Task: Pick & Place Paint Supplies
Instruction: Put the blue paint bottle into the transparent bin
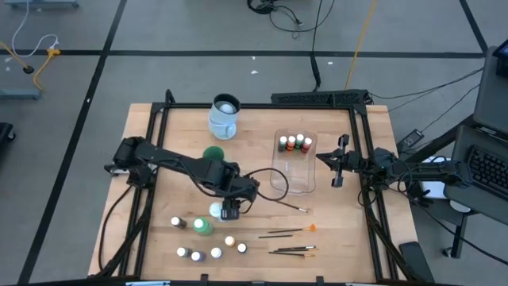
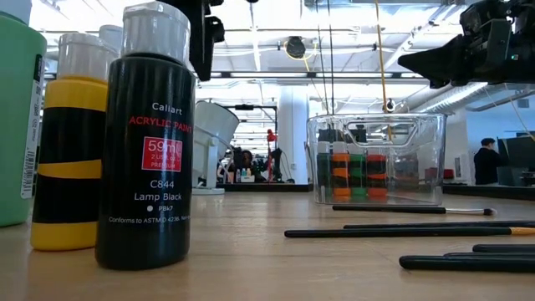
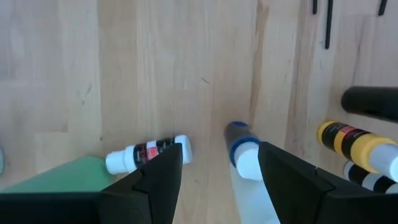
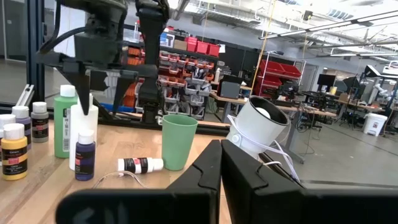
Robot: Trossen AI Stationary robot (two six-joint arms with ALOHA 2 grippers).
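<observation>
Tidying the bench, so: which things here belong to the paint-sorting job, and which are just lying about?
Job: small bottles, green bottle, brushes, clear tub; left pincer hovers over bottles, right pincer waits by clear tub.
Lying about: mug, green cup.

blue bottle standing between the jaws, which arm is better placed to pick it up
Left. The left gripper hangs open right over the blue bottle, one finger on each side. The right gripper sits shut beside the clear tub, well away from the loose bottles.

Around clear tub (image 1: 295, 163): bare wood toward the mug (image 1: 224, 116). Brushes (image 1: 290, 232) and small bottles (image 1: 214, 246) crowd its near side; left arm (image 1: 182, 167) blocks alongside.
</observation>
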